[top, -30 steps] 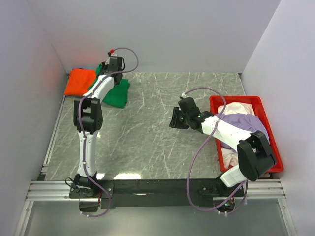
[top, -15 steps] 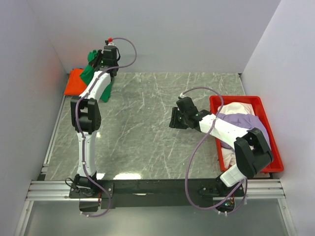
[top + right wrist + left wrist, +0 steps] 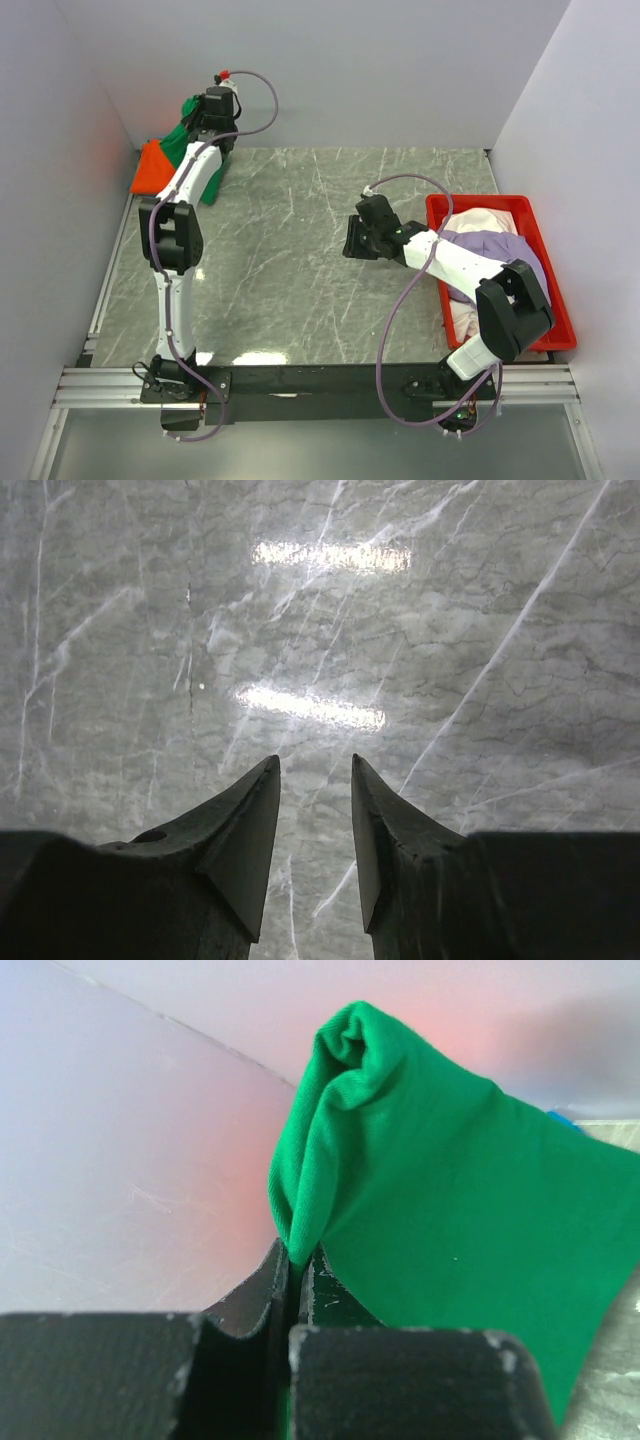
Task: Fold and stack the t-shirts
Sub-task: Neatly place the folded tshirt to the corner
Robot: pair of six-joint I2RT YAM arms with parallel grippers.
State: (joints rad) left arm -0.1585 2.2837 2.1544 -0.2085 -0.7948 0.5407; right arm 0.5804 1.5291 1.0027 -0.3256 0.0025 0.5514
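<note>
Left gripper (image 3: 297, 1256) clamped on green t-shirt (image 3: 450, 1190), right gripper (image 3: 315, 765) parted above table (image 3: 460, 630), orange t-shirt (image 3: 148, 173) only overhead

table (image 3: 290, 270) middle is open marble, room to pass. far left corner is tight: green shirt (image 3: 178, 140), orange shirt (image 3: 150, 172) and walls (image 3: 380, 70) crowd it. tray (image 3: 480, 200) blocks the right edge.

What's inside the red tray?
The red tray holds a lilac t-shirt lying on a white t-shirt. The right arm covers part, and anything beneath them is hidden.
</note>
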